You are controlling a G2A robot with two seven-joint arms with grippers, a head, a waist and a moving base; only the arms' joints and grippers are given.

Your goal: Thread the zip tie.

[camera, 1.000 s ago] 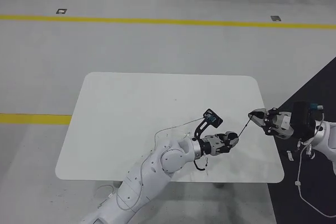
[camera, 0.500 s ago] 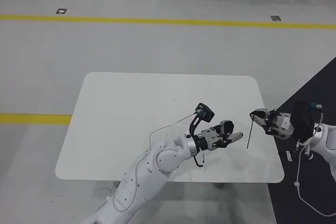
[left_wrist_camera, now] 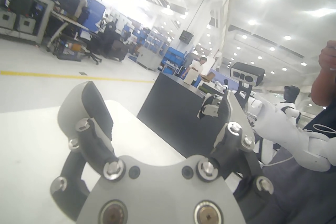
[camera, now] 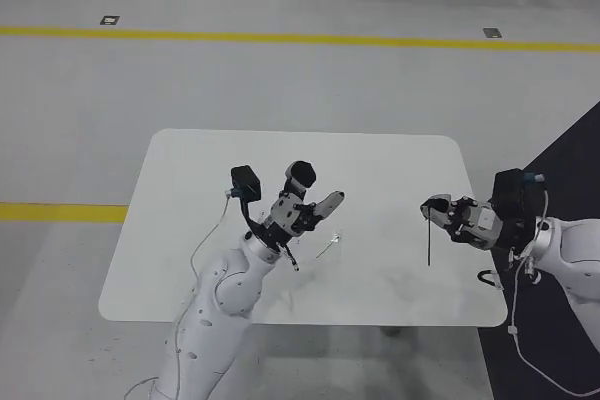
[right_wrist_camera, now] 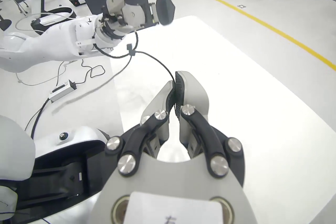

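Note:
A thin black zip tie (camera: 428, 245) hangs straight down from my right gripper (camera: 432, 210), which is shut on its upper end above the table's right side. In the right wrist view the tie (right_wrist_camera: 157, 63) curves away from the pinched fingertips of that gripper (right_wrist_camera: 175, 83). My left gripper (camera: 317, 188) is raised over the middle of the table, open and holding nothing, well to the left of the tie. In the left wrist view its two fingers stand wide apart around the left gripper's midpoint (left_wrist_camera: 157, 107), facing the right arm (left_wrist_camera: 275, 120).
The white table (camera: 230, 170) has rounded corners, and its right edge lies just below the right gripper. A black surface (camera: 590, 150) stands beside that edge. Cables and a power strip (right_wrist_camera: 63, 89) lie on the floor.
The left gripper let go of the tie's lower end, opened, and swung up and left to the table's middle. The tie now hangs free from the right gripper, which shifted slightly left.

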